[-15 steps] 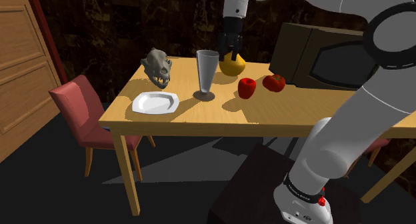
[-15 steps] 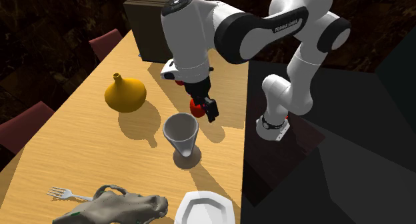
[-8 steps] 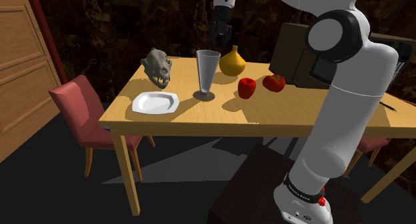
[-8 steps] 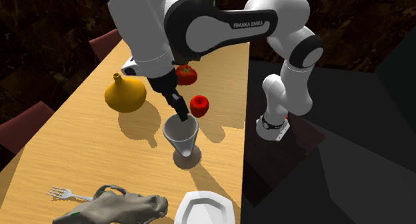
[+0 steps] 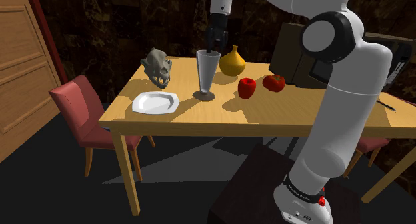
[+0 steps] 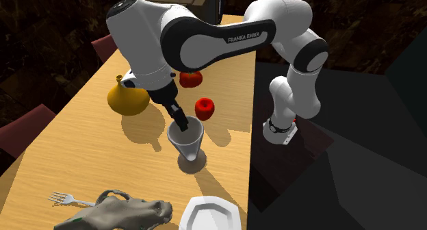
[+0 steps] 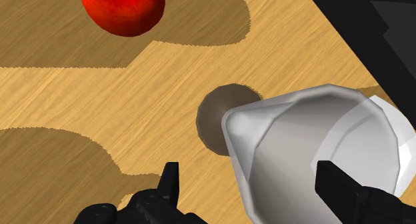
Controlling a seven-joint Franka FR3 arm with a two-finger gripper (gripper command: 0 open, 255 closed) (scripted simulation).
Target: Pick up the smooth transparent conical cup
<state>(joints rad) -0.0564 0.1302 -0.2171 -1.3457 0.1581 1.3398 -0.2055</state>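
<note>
End effector [image 7: 249, 169] hangs tilted over the tabletop [image 5: 287, 116], jaws wide apart and gripping nothing. It sits low at the mouth of the grey, see-through conical cup [image 5: 206, 73], which stands upright on its round foot directly beneath. In the second exterior view one finger dips inside the rim. The wrist view puts the other outside the wall, so the jaws straddle one side of the cone, and I see no contact yet. The step in hand looks like the closing. Pinch the wall just below the rim, and gently, since a smooth flaring wall may slip and so small a foot may tip. Then lift straight up.

Room looks decent. A dark brown box [image 5: 293, 56] sits well off to the shoulder view's right of the end effector, and an animal skull [image 5: 158, 66] well off to its left. The yellow gourd-shaped vase [image 5: 232, 61] is the nearest neighbour, just beside the end effector, so drifting that way seems unwise. A white plate [image 5: 155, 102] lies lower left, by the tabletop's edge. The nearer red fruit [image 5: 247, 87] rests lower right, close to the cup's foot. Overhead the way looks open.
</note>
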